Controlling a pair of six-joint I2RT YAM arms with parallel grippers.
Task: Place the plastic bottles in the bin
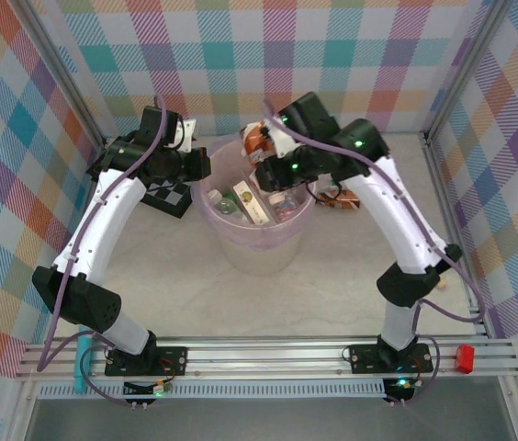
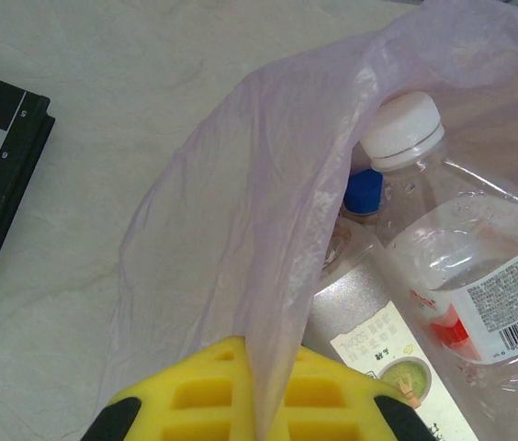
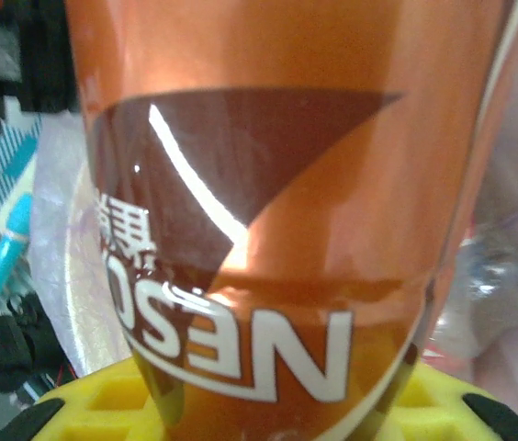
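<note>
The bin (image 1: 257, 250), a pale pink bucket lined with a lilac bag (image 2: 268, 211), stands mid-table and holds several plastic bottles (image 1: 252, 202). My left gripper (image 1: 202, 171) is at the bin's left rim; its yellow fingers (image 2: 195, 395) are shut on the bag's edge. Beside them inside lie a clear white-capped bottle (image 2: 466, 266), a blue-capped one (image 2: 365, 193) and a silver labelled box (image 2: 374, 335). My right gripper (image 1: 264, 156) hangs over the bin's far rim, shut on an orange-brown bottle (image 3: 268, 211) that stands between its yellow fingers (image 3: 103, 409).
A black-and-white checkerboard (image 1: 169, 195) lies left of the bin, close behind my left arm. Another bottle (image 1: 334, 195) lies on the table right of the bin, under my right arm. Checked walls close in the back and both sides.
</note>
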